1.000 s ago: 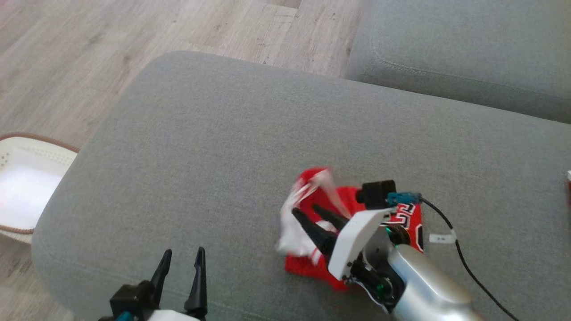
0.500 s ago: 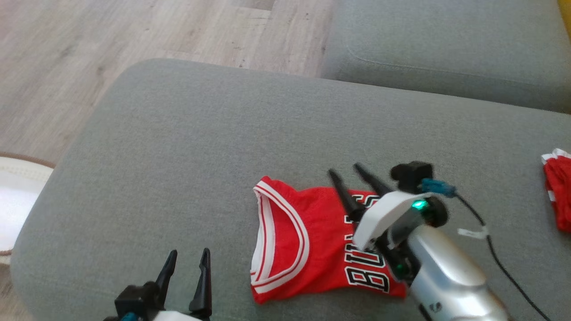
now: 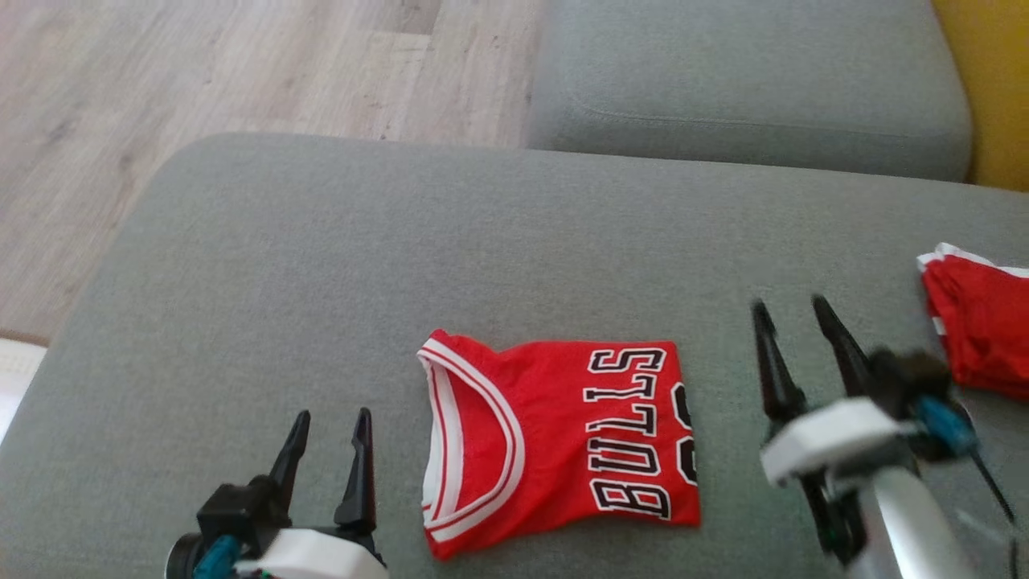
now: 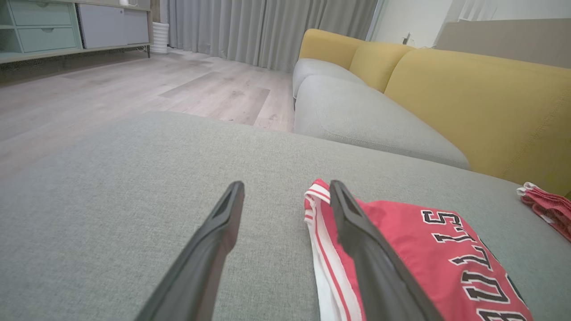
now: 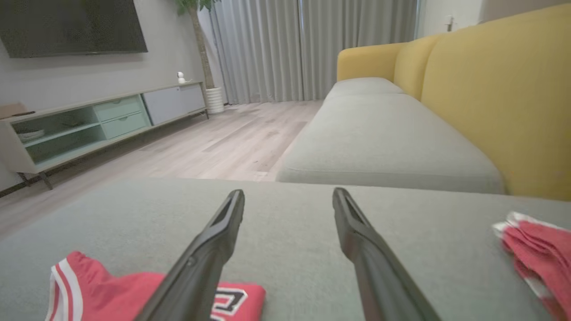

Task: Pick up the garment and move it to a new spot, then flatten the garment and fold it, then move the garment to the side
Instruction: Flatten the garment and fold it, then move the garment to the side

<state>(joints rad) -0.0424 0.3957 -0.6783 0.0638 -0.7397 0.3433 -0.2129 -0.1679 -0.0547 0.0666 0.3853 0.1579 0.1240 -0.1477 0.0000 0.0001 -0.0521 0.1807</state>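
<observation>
The garment (image 3: 555,438) is a red jersey with white trim and black-and-white lettering, lying folded flat on the grey sofa cushion (image 3: 450,249). It also shows in the left wrist view as the garment (image 4: 428,249) and in the right wrist view as the garment (image 5: 111,290). My left gripper (image 3: 331,418) stands open to the garment's left, with nothing between its fingers. My right gripper (image 3: 792,310) is open and clear of the garment, to its right above the cushion.
A second red and white cloth (image 3: 977,322) lies bunched at the cushion's right edge. Another grey seat cushion (image 3: 748,88) lies behind, with yellow backrests (image 4: 482,107). Wooden floor (image 3: 201,72) runs to the left, with a TV cabinet (image 5: 89,125) beyond.
My right gripper opened, let go of the garment and drew away to the right. The garment now lies folded flat. The head camera has turned to the right.
</observation>
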